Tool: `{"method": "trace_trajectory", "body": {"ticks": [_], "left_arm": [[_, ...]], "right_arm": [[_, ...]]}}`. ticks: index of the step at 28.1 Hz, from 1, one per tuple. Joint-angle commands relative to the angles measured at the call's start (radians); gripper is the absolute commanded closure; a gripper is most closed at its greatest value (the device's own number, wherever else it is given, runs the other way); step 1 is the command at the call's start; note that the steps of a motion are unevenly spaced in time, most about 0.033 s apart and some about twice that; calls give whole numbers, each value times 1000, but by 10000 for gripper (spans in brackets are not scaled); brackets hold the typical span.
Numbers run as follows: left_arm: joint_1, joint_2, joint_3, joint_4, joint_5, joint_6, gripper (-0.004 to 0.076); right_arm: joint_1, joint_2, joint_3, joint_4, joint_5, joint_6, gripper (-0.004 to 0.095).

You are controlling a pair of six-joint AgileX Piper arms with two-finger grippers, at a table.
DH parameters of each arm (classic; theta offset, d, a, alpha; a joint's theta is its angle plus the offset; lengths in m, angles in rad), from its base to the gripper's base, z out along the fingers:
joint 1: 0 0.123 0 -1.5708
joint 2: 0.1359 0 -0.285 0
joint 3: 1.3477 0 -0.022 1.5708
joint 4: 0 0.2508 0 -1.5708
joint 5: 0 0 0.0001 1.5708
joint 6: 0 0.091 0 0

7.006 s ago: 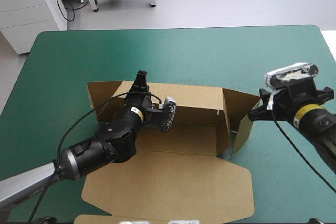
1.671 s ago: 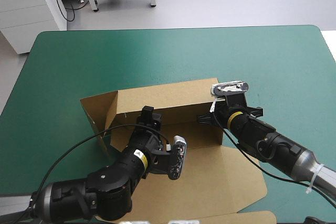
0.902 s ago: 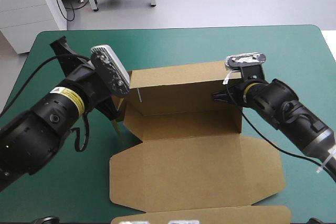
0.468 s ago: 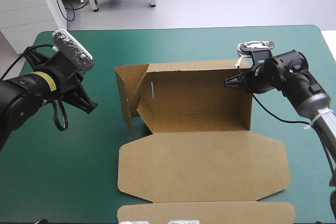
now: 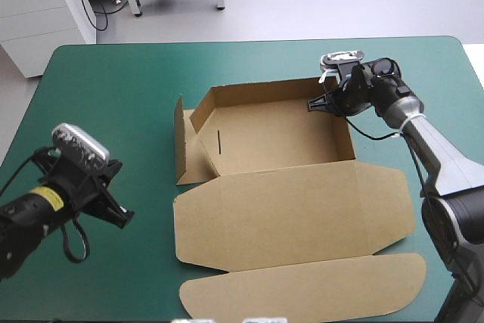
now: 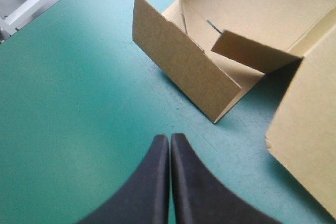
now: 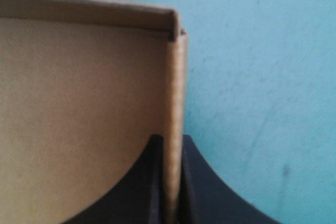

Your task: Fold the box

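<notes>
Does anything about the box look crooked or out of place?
Yes. On the box, the left wall stands splayed outward, untucked, with an inner flap loose beside it. The right wall, pinched by the right gripper, looks square.

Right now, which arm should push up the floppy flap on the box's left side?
Left, probably. The left end effector is shut, free and pointing at that left flap. The right end effector is clamped on the right wall of the box.
</notes>
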Motion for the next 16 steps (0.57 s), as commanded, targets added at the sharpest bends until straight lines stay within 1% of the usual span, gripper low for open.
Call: {"method": "trace_trajectory", "body": {"ticks": [1,4,6,10,13,14,16], "left_arm": [[1,-145,144,-49,-185,-21,731],[-1,-265,258,-94,-235,-21,731],[-1,-334,301,-118,-249,-24,731],[-1,-475,342,-127,-202,-81,731],[-1,-570,349,-104,-169,-80,731],[-1,-610,349,-76,-126,-101,731],[-1,-629,349,-45,-61,-140,731]], "right_arm": [[5,25,7,37,151,-34,928],[5,29,8,31,204,-53,928],[5,25,8,31,246,-55,928],[5,18,8,19,321,-62,928],[5,16,8,17,309,-62,928],[5,16,8,14,270,-62,928],[5,16,8,14,254,-62,925]]}}
